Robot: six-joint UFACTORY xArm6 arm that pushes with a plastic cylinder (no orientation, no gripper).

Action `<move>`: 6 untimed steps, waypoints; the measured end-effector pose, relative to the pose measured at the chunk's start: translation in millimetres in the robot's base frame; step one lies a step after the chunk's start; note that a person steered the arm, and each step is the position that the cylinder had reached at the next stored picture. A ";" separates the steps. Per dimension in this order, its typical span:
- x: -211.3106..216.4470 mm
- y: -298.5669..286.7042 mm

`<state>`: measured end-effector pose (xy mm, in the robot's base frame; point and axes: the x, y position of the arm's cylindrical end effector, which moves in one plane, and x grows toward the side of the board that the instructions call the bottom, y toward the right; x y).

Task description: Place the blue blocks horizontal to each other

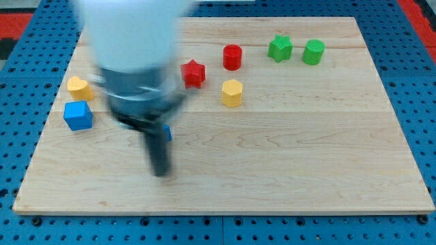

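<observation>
We see no fingers on this arm; it ends in a dark rod, and my tip (162, 173) rests on the wooden surface (306, 156) toward its bottom-left part, blurred. A blue cube (78, 116) sits near the surface's left edge, with a yellow heart-shaped block (80, 88) just above it. A second blue block (167, 133) shows only as a sliver beside the rod, just above the tip; we cannot make out its shape. Toward the top edge lie a red star (193, 73) and a red cylinder (232, 57), with a yellow hexagonal block (231, 93) below them. Near the top-right corner sit a green star-like block (279, 48) and a green cylinder (313, 52). We can read no writing or labels anywhere.
</observation>
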<state>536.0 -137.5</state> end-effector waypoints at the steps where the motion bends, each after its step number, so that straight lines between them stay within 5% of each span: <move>1: -26.7 -88.9; 3: -50.6 44.2; 6: -27.9 89.8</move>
<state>508.0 -47.8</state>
